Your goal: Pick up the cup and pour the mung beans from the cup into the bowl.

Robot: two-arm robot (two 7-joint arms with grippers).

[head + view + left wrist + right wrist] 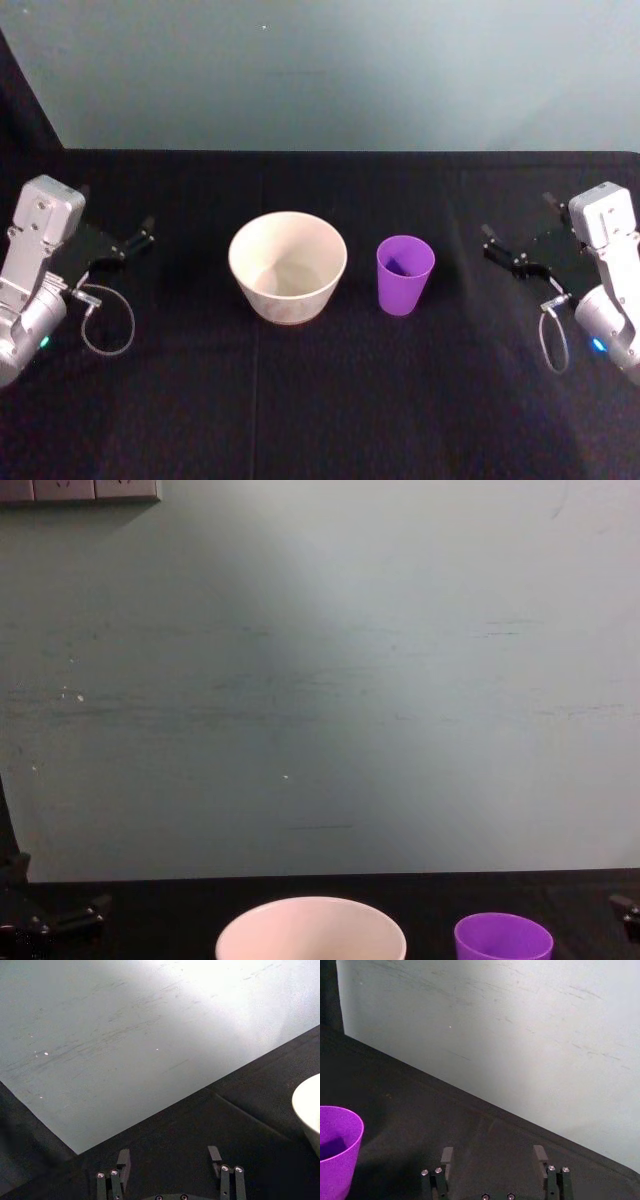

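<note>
Black table: cup well left of right pincer, spread; left pincer spread too.

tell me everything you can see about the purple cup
The cup is small, purple, plastic-looking, tapered, with no handle. It stands upright on the black table, to the right of the white bowl and apart from it. A dark patch shows inside; its contents are unclear. Nothing touches it; the open right claw sits farther right.

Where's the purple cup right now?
Head view: the cup stands upright on the black table, right of centre, between the bowl and the right gripper.
</note>
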